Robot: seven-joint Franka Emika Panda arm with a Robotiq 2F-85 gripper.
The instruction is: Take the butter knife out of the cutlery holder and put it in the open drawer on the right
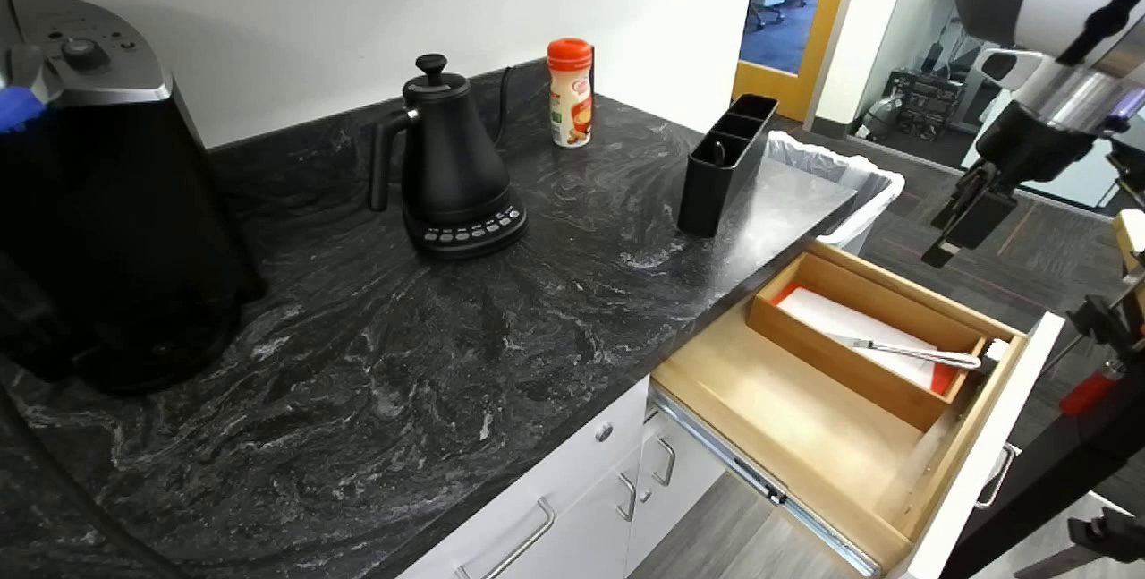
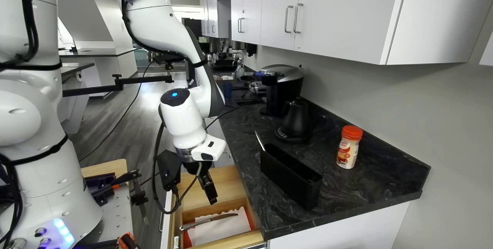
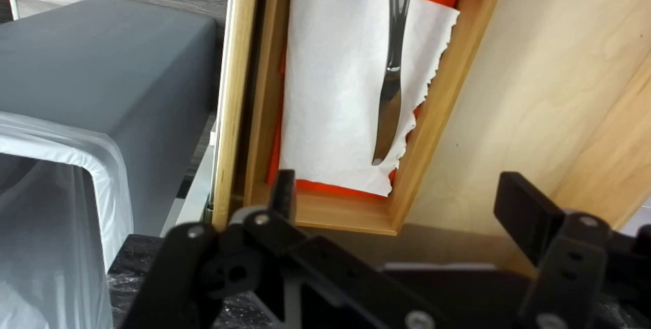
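The butter knife (image 3: 394,64) lies on a sheet of white paper (image 3: 330,90) inside the wooden tray (image 3: 445,90) of the open drawer (image 1: 805,409); whether its handle end rests on the tray's rim cannot be told for certain. The end effector (image 3: 396,199) is poised above the drawer with its 2 fingers spread wide and nothing between them. The placing is judged done, and a clean retreat is what remains. The fingers are best left spread and raised straight up before any sideways swing is begun, so that neither paper nor tray wall is caught. Clearance should be watched at the edge of the bench (image 1: 402,400), and the cutlery holder (image 2: 285,183), where 1 utensil (image 2: 260,141) stands tilted, should be given a wide berth.
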